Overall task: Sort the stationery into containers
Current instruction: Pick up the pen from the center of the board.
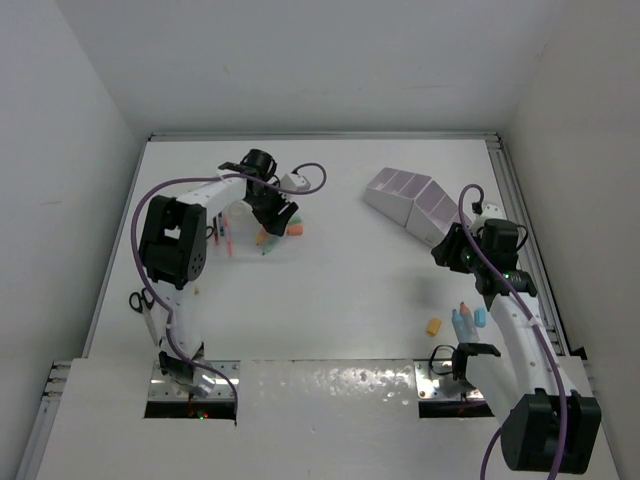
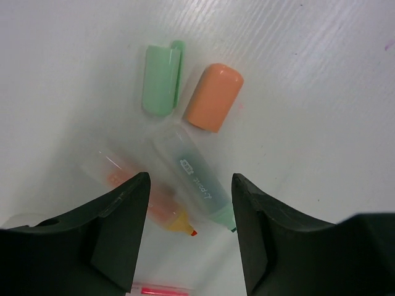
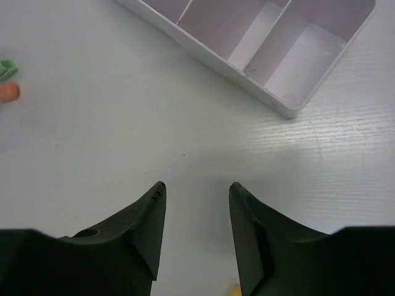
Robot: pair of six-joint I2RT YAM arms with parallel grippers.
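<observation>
The left end effector (image 2: 191,179) hung over a small cluster of stationery at the far left of the worktop (image 1: 340,300). Its jaws stood wide apart and held nothing. In the wrist view a green marker (image 2: 194,179) lay uncapped in the gap between the fingers. An orange marker (image 2: 145,198) lay just beside it, also uncapped and partly hidden behind one finger. Both tips pointed toward the camera. Beyond the markers two loose caps lay side by side, a green cap (image 2: 162,77) and an orange cap (image 2: 213,97), close together but not plainly touching. A red pen (image 2: 159,290) showed at the bottom edge of that view. How high the fingers were above the markers could not be told.

The right end effector (image 3: 197,185) was also open, less widely, with only bare worktop between its fingers. The organiser (image 3: 271,55) lay just ahead of it, at the far right of the worktop, and the compartments in view were pale-lined and held nothing.

Seen from above, scissors (image 1: 140,300) lay near the left edge, beside the left arm. A light blue marker and a loose light blue cap lay beside the right arm, with a yellow eraser (image 1: 433,326) near them, well apart from the organiser.
</observation>
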